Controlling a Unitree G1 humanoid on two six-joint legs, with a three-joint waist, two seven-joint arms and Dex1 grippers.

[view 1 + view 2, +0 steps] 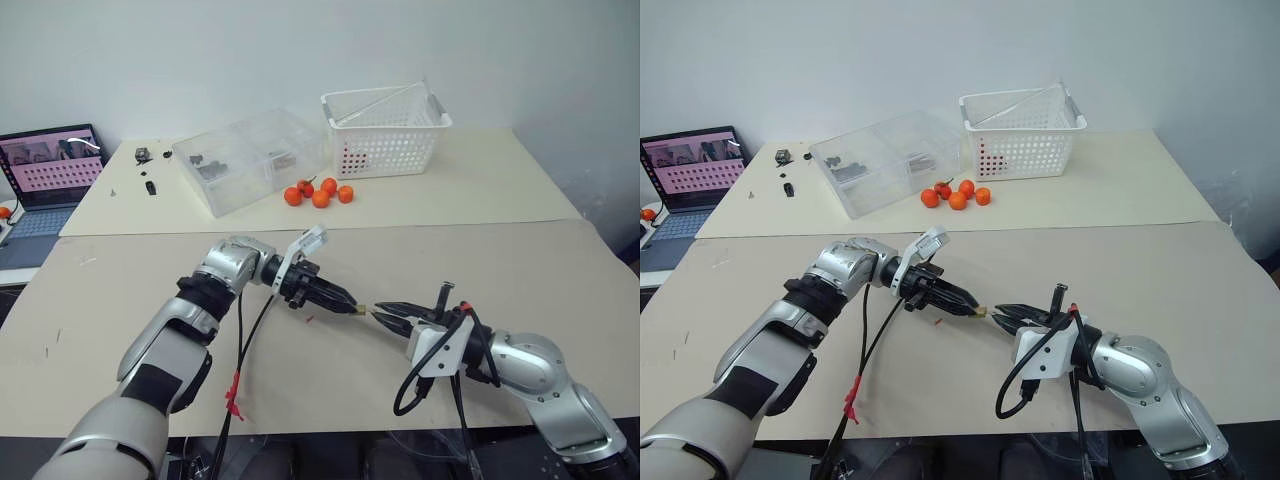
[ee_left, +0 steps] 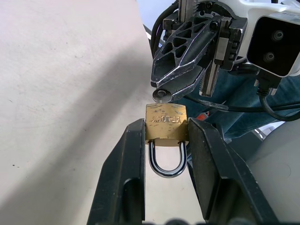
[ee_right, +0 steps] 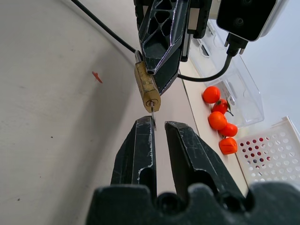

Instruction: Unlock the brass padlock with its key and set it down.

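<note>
Above the table [image 1: 520, 270], left gripper [image 2: 165, 140] clamps padlock [image 2: 166, 123]; right gripper [image 3: 158, 129] stands slightly open at key [image 3: 152, 112] in keyhole; shackle closed, turning and set-down remain.

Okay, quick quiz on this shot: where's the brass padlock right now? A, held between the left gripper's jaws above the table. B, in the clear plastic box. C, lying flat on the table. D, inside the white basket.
A: the brass padlock sits clamped between the jaws of the left gripper, shackle toward the wrist, while the right gripper stands slightly open at the key in its keyhole end.
</note>
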